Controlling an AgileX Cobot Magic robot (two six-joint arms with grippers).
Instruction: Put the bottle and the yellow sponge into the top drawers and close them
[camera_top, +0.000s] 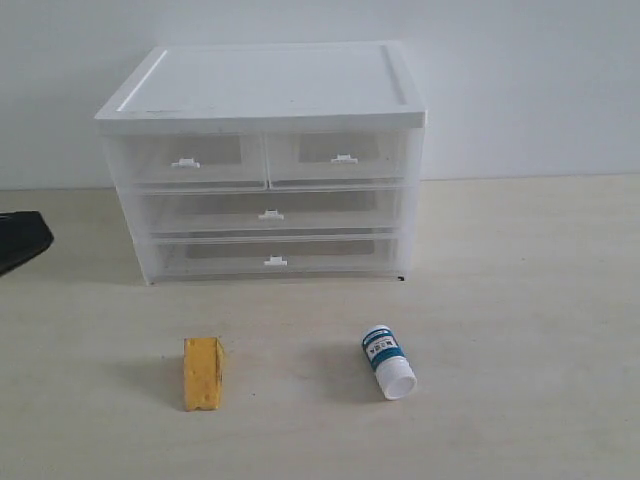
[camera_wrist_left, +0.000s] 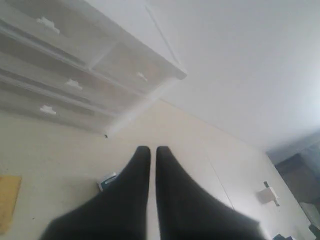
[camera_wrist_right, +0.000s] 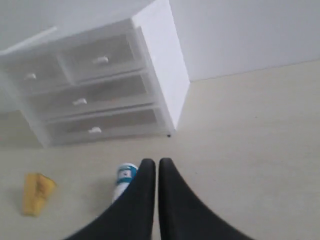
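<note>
Bottle (camera_top: 387, 362) and yellow sponge (camera_top: 203, 373) lie before closed top drawers (camera_top: 190, 160); left gripper (camera_wrist_left: 153, 150) and right gripper (camera_wrist_right: 157, 162) show fingers nearly together, empty.

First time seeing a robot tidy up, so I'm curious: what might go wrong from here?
The bottle lies on its side, so a nudge might roll it away. The top drawers are shut and their handles are tiny tabs, so a grip may slip off. Pulling could also drag the cabinet forward.
</note>
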